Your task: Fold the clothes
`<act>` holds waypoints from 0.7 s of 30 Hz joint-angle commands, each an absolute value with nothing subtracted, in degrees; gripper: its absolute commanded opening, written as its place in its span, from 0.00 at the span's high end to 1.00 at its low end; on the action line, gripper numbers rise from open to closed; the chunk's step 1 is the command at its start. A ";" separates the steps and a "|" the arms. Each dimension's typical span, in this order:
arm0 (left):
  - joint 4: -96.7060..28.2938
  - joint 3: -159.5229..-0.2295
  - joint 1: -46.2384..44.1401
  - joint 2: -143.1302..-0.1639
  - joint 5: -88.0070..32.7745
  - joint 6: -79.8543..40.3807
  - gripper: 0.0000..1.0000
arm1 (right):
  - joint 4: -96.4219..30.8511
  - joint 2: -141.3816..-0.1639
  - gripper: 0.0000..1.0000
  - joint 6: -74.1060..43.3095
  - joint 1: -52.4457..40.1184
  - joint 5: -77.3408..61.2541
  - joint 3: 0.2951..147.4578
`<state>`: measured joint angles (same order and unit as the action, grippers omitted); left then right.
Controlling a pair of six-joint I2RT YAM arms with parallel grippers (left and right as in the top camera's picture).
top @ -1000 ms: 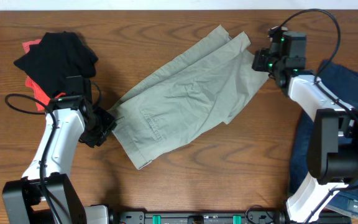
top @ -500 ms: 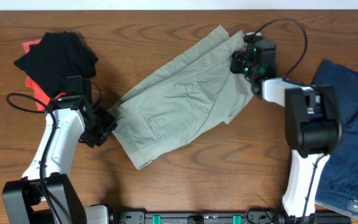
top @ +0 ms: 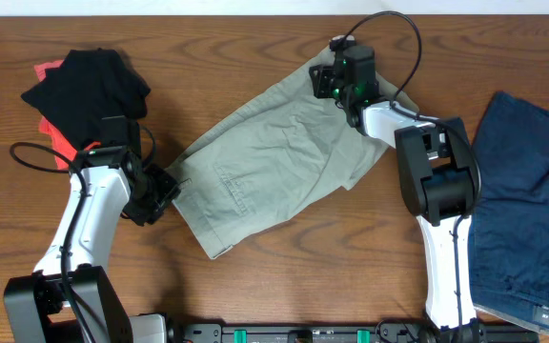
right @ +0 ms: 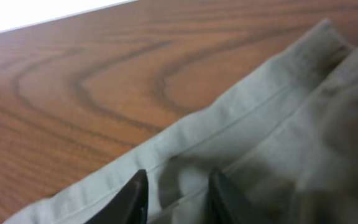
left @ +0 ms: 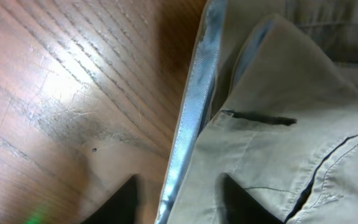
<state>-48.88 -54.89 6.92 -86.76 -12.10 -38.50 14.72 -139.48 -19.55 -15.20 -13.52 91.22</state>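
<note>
My left gripper (left: 183,204) and right gripper (right: 176,198) sit parted at the khaki shorts (top: 274,162) edges; a shallow close could snag only 1 layer.

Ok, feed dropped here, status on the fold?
Left claw open, straddling shorts waistband. Right claw open at far edge. Black pile, denim off to sides.

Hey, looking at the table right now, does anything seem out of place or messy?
Nothing is spilled or damaged. The khaki shorts lie diagonally and rumpled across the middle of the table, not squared up. A black garment sits heaped on an orange-red piece at the left.
</note>
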 commanded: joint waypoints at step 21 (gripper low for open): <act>-50.09 -55.24 7.05 -86.91 -12.23 -35.55 0.14 | -12.53 -114.65 0.33 -8.03 -7.42 -13.47 91.13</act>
<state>-49.74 -54.89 6.92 -86.76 -12.10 -36.14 -11.81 -110.30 -8.47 -6.98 -13.65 91.94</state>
